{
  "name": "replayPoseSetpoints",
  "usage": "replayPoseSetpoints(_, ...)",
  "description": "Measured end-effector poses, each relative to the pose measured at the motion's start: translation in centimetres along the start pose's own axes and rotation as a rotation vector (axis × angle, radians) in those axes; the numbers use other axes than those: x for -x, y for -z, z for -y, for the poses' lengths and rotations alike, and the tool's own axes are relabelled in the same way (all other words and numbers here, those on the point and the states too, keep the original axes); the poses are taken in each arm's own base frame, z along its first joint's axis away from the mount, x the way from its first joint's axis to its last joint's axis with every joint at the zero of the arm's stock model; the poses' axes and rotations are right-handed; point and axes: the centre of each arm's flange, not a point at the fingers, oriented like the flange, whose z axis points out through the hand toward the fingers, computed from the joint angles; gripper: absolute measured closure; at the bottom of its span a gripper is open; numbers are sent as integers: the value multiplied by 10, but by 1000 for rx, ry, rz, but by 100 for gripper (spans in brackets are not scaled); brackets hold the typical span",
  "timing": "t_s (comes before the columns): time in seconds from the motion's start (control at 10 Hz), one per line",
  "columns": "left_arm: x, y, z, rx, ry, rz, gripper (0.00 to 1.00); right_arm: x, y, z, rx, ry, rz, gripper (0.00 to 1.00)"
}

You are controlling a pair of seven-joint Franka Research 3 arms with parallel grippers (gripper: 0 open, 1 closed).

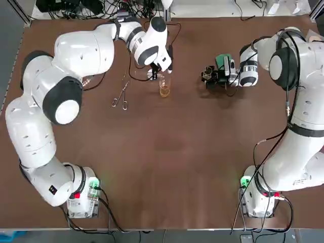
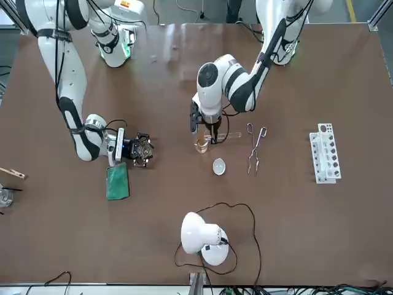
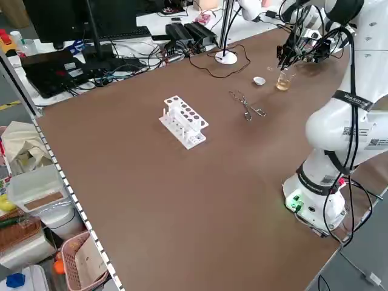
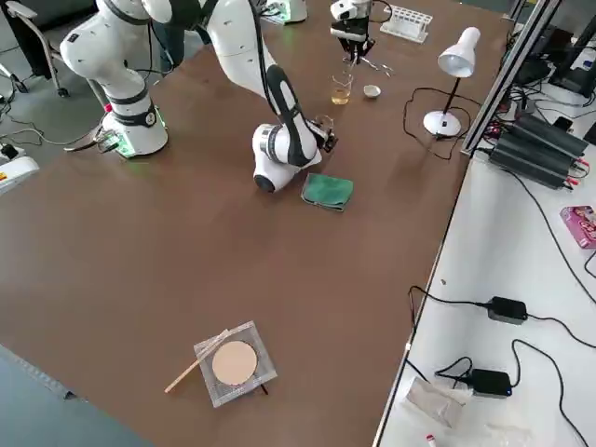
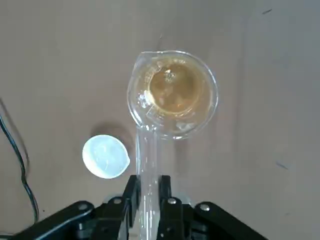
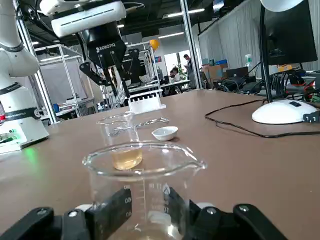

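Left hand (image 5: 148, 189) pinches a test tube (image 5: 147, 160), its end over the amber-filled beaker (image 5: 172, 95) rim. Right hand (image 6: 150, 212) clamps a second beaker (image 6: 142, 172) beside a green cloth (image 1: 221, 61).

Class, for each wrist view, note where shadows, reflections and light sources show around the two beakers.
Left wrist view: the white dish casts a soft shadow, and glints ring the amber-filled beaker under the left claw's test tube. Right wrist view: ceiling strip lights glow behind, a green lamp shines on an arm base, and the right claw's gripped beaker catches highlights.
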Motion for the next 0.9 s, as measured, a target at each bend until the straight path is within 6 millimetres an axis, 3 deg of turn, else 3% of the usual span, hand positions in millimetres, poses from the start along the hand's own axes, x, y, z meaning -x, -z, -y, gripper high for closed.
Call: replayPoseSetpoints(0.9,-6,4,-2,-8,13,3,79,0,0,0,0,0,0,62)
